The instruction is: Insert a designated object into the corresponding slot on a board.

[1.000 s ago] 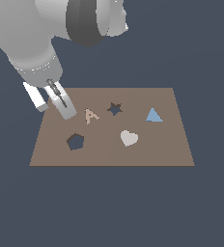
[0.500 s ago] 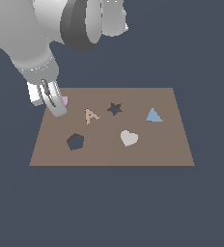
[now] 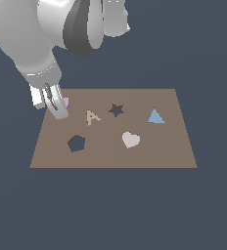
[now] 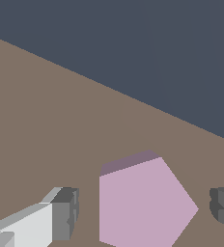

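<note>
fingers (image 4: 143,217): spread open, either side of the block, not touching it
pink pentagon block (image 4: 143,202): sat on the board (image 3: 159,146), far-left corner in the exterior view
pentagon slot (image 3: 76,143): nearer, well apart from it

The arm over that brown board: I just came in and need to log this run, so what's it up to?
The arm's tool is down at the board's far corner on the exterior view's left, its open fingers either side of the pink pentagon block without touching it. The block sits on the board, not yet gripped. The pentagon slot is empty.
</note>
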